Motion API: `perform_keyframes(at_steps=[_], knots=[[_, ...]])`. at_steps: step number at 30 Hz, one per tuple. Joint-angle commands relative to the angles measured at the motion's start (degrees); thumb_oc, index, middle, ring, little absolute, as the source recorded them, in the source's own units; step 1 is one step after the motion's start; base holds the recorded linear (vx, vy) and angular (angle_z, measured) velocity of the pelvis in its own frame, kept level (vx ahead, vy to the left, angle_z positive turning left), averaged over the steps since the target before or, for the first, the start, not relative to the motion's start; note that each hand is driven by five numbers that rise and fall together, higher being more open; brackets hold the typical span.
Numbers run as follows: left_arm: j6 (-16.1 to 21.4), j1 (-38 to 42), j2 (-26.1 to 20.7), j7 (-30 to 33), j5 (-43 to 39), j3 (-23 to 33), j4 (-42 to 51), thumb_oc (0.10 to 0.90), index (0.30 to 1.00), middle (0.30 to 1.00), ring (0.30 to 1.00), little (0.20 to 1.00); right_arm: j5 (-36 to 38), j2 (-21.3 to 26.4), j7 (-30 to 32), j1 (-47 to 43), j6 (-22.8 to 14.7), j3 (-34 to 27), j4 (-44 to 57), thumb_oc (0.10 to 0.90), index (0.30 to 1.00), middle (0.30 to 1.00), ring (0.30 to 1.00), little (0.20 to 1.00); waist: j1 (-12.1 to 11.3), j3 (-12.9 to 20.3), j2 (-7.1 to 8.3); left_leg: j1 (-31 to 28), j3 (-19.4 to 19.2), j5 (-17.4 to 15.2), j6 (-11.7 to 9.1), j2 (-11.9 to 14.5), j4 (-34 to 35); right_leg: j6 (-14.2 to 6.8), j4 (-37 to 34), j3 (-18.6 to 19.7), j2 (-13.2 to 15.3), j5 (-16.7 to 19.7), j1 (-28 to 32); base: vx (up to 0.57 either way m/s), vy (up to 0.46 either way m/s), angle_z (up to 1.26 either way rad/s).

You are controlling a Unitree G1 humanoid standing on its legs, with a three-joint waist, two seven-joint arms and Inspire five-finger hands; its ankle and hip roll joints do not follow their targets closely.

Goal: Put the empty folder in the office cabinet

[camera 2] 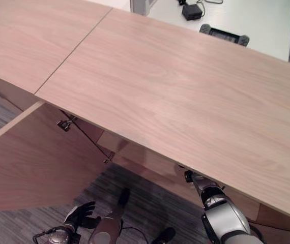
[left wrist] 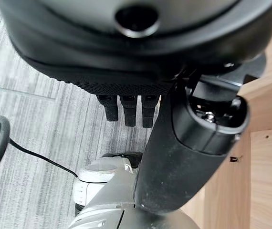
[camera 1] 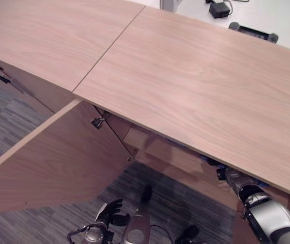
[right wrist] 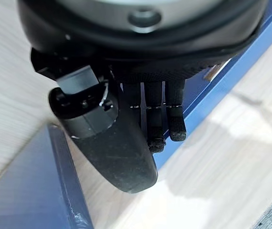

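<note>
inside light wooden office cabinet (camera 1: 150,147): flat blue folder (right wrist: 26,191), likely light, stiff; edge grip advised. right hand (right wrist: 126,143) fingers closed, empty; left hand (camera 1: 109,213) relaxed.

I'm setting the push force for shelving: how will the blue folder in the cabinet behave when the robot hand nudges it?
The blue folder shows flat faces and a straight edge, so it is probably stiff. On the smooth wooden shelf it would likely slide easily. The right robot hand, fingers closed beside it, probably meets little weight if the folder is empty.
</note>
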State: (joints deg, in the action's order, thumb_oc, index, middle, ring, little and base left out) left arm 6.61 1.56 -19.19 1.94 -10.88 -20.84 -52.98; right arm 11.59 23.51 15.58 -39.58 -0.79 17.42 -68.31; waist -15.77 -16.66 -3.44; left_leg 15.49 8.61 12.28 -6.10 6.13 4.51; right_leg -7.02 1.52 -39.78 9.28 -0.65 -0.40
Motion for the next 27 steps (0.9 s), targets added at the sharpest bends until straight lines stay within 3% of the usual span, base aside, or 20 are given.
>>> perform_keyframes(at_steps=[1,4,9,16,27], knots=[[3.5,-2.8,-5.1,-2.7,-0.8,-2.1,0.7,0.8,0.9,0.9,0.9,0.9,4.4,9.1,1.9,-5.7,-3.7,-1.3,1.5,0.4,0.3,0.3,0.3,0.3,-2.0,-0.8,-1.35,-2.5,1.6,-5.9,-2.8,2.5,-0.1,-2.9,10.9,4.1,4.1,-7.7,-4.6,-0.06,0.05,0.08],[4.3,-3.8,-6.6,-2.9,-1.4,-2.7,3.1,0.8,0.9,0.9,0.9,0.9,7.6,11.4,2.9,-8.7,-5.7,-2.8,1.9,0.4,0.3,0.3,0.3,0.3,-2.2,-2.7,-2.77,-0.2,2.0,-5.1,-2.8,2.4,-0.1,-3.0,13.1,4.2,4.9,-7.9,-8.0,-0.07,0.037,0.11],[4.9,-4.7,-7.5,-3.3,-2.1,-4.0,6.6,0.8,0.9,0.9,0.9,0.9,8.1,15.2,3.7,-10.8,-6.2,-2.7,1.1,0.4,0.3,0.3,0.3,0.3,-2.6,-3.4,-3.44,1.7,2.5,-4.7,-3.0,2.4,0.1,-3.1,14.2,3.7,5.5,-8.1,-10.2,-0.03,0.001,0.03],[5.8,-4.2,-9.3,-3.7,-3.3,-5.1,8.8,0.8,0.9,0.9,0.9,0.9,7.0,20.7,3.8,-12.6,-5.7,-2.2,-3.4,0.4,0.3,0.3,0.3,0.3,-3.2,-4.6,-4.44,4.0,3.7,-4.1,-3.3,2.0,0.3,-3.1,15.0,2.9,5.9,-8.4,-12.3,-0.02,-0.019,0.1],[6.0,-2.7,-10.3,-4.0,-4.1,-6.3,9.9,0.8,0.9,0.9,0.9,0.9,5.7,24.3,3.2,-16.4,-4.3,0.0,-7.7,0.4,0.3,0.3,0.3,0.3,-3.8,-5.3,-5.65,6.4,4.0,-3.8,-3.3,1.6,0.5,-3.4,17.5,3.4,7.2,-8.8,-16.2,-0.01,-0.005,0.03]])
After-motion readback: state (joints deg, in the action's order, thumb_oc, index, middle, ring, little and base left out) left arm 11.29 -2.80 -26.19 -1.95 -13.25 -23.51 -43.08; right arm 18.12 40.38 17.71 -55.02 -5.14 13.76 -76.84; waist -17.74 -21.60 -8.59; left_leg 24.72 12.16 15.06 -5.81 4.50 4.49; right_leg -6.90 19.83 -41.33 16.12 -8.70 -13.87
